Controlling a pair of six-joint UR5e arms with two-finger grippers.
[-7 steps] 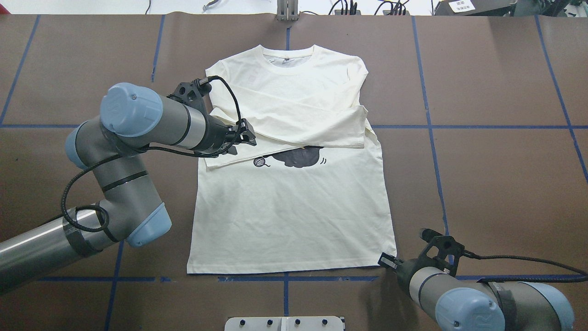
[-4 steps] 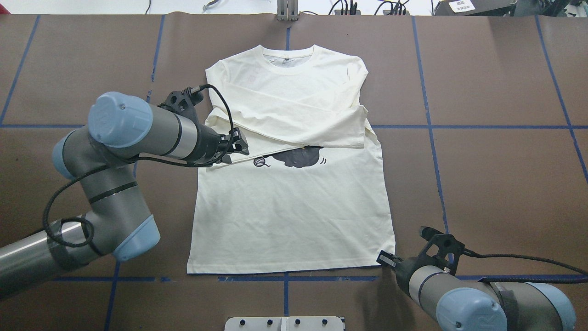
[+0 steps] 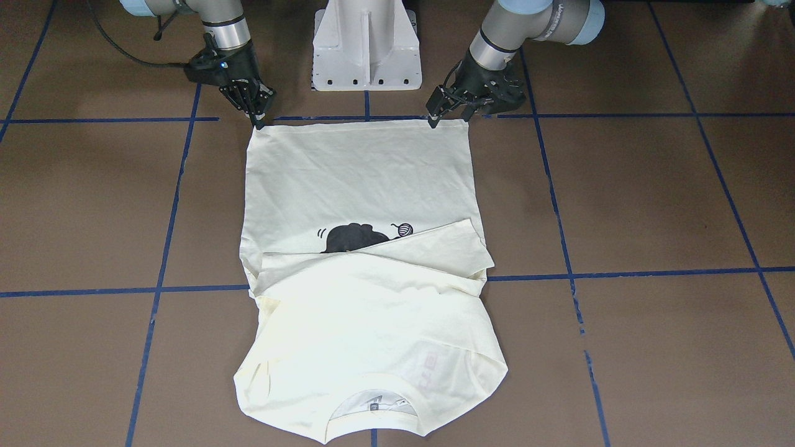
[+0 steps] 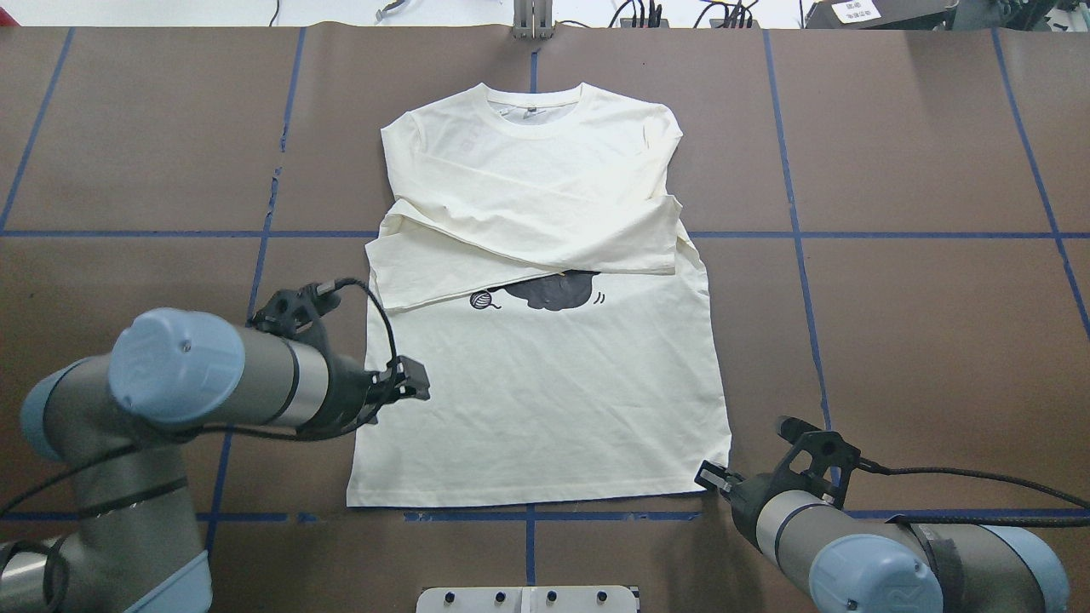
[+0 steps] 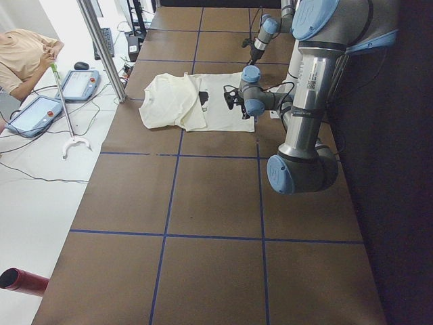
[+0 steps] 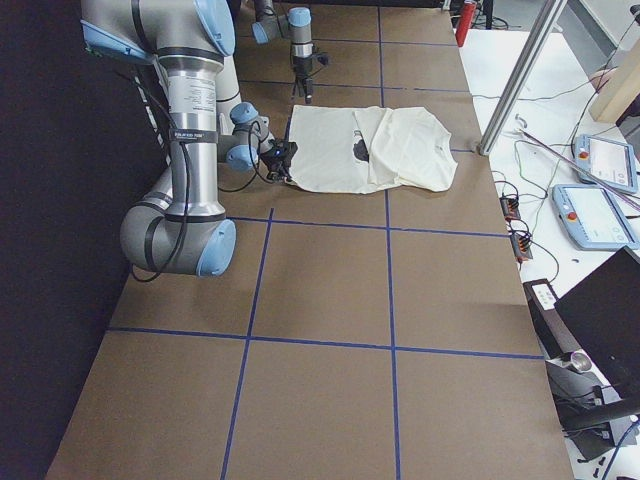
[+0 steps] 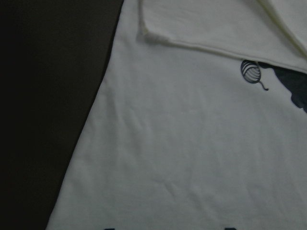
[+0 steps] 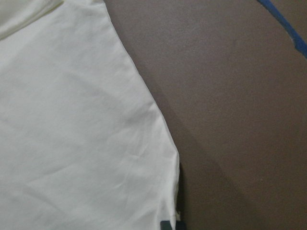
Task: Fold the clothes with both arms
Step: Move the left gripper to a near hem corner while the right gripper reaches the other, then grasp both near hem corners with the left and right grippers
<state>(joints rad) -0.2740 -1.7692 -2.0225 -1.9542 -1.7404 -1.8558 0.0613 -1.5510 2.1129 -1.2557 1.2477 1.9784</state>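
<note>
T-shirt [image 4: 545,400], sleeves [image 4: 528,234] half hiding its print [image 4: 549,291]; left pincer [image 4: 417,381] is open, right pincer [image 4: 711,477] grips.

A brown table [image 4: 920,358], marked into large squares by blue tape lines [image 4: 894,234], carries one garment flat at its middle: a cream-white T-shirt [image 4: 545,409]. Its collar lies toward the far edge and its sleeves are folded across the chest, half covering the black cat print [image 4: 549,291]. A white pedestal base [image 3: 366,43] stands at the robot's edge.
</note>
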